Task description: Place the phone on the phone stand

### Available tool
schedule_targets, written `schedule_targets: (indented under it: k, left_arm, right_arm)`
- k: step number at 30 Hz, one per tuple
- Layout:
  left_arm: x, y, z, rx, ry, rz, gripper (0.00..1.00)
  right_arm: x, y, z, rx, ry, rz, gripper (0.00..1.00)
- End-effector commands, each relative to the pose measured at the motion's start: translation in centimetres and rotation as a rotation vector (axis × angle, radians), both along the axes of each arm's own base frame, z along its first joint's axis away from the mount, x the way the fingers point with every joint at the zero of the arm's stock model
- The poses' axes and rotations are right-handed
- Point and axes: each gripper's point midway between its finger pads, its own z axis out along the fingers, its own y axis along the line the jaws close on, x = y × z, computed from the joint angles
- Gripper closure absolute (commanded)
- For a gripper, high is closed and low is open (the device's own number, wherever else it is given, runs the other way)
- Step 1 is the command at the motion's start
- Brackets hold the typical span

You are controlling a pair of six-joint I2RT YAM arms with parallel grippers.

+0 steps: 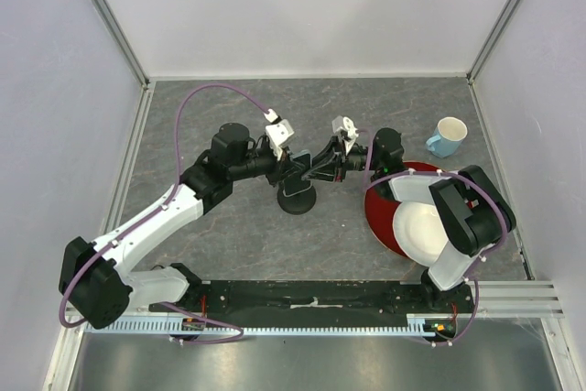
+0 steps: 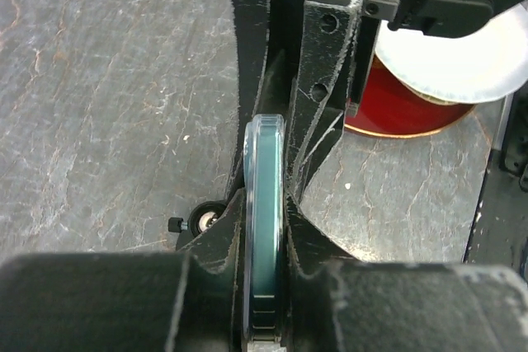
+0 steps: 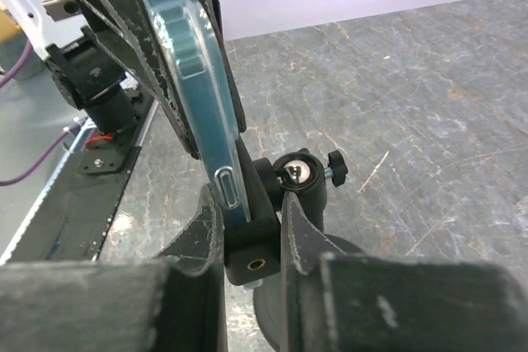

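The phone (image 2: 266, 228), a thin slab with a teal-tinted edge, stands edge-on between my left gripper's (image 2: 266, 202) fingers, which are shut on it. In the right wrist view the phone (image 3: 194, 88) slopes down and its lower end sits in the cradle (image 3: 257, 241) of the black phone stand (image 1: 298, 204). My right gripper (image 3: 247, 204) is closed around that cradle, one finger against each side. The stand's ball joint (image 3: 294, 172) and clamp knob show just behind. From above, both grippers, left (image 1: 291, 169) and right (image 1: 319, 169), meet over the stand's round base.
A red round plate (image 1: 383, 226) holding a white dish (image 1: 419, 226) lies right of the stand, partly under the right arm. A light blue mug (image 1: 447, 136) stands at the back right. Aluminium rails edge the grey table.
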Motion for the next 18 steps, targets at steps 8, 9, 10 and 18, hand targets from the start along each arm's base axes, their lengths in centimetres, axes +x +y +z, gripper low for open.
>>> schedule_targets:
  k: [8,9,10,18]
  left_arm:
    - [7.8,3.5,3.2,-0.092,-0.117,0.497,0.98]
    - [7.9,3.5,3.0,-0.092,-0.112,0.503,0.98]
    - [8.0,3.4,2.6,-0.096,-0.095,0.504,0.98]
    - [7.8,2.1,1.5,-0.104,-0.019,0.468,0.98]
  right_arm:
    - [3.4,0.7,7.1,0.213,-0.027,-0.504,1.0]
    - [3.1,0.0,6.0,0.221,-0.004,-0.565,1.0]
    - [2.5,-0.3,7.9,0.312,-0.039,-0.615,1.0]
    - [1.5,0.4,8.2,0.405,-0.015,-0.786,1.0]
